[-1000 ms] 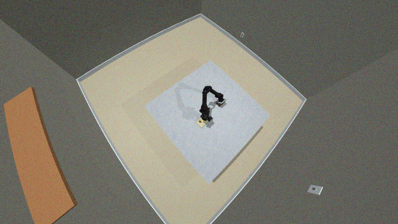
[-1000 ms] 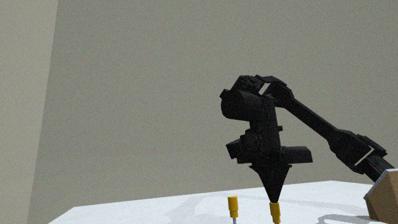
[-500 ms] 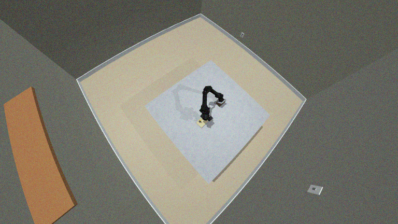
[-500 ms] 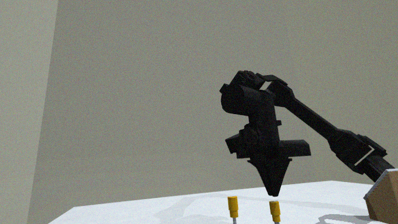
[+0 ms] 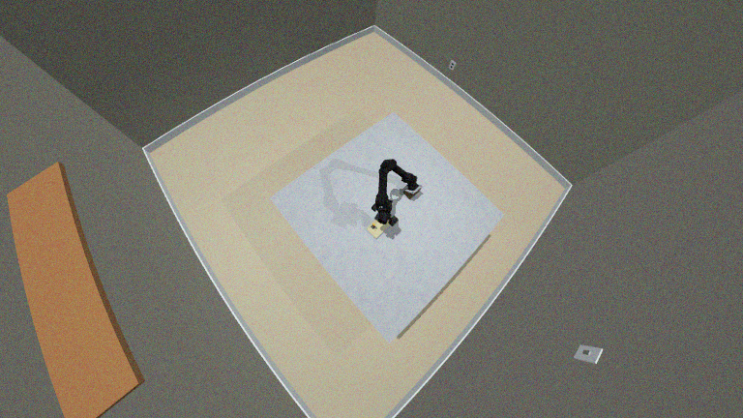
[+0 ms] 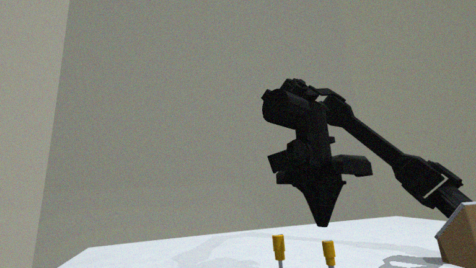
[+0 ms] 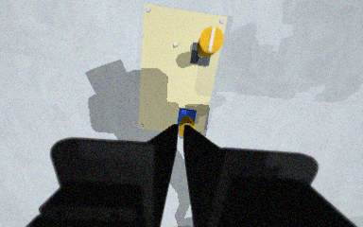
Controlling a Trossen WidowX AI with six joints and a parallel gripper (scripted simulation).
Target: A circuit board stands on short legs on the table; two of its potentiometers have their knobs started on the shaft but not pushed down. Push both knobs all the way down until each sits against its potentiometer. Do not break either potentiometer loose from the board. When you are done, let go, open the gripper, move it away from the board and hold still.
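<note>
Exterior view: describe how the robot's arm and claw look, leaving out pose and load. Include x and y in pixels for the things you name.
The arm [image 5: 382,180] [image 6: 375,138] is matte black throughout, with slim straight links between bulky, blocky joints; a thin pale line, shaped like an L, marks one joint. The claw [image 6: 322,226] [image 7: 181,129] is black too, its two fingers wide at the base and tapering to narrow tips. I can make out no cables.

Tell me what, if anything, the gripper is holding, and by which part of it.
Nothing is held: the fingers are nearly together, their tips above the yellow knob on the blue potentiometer.
</note>
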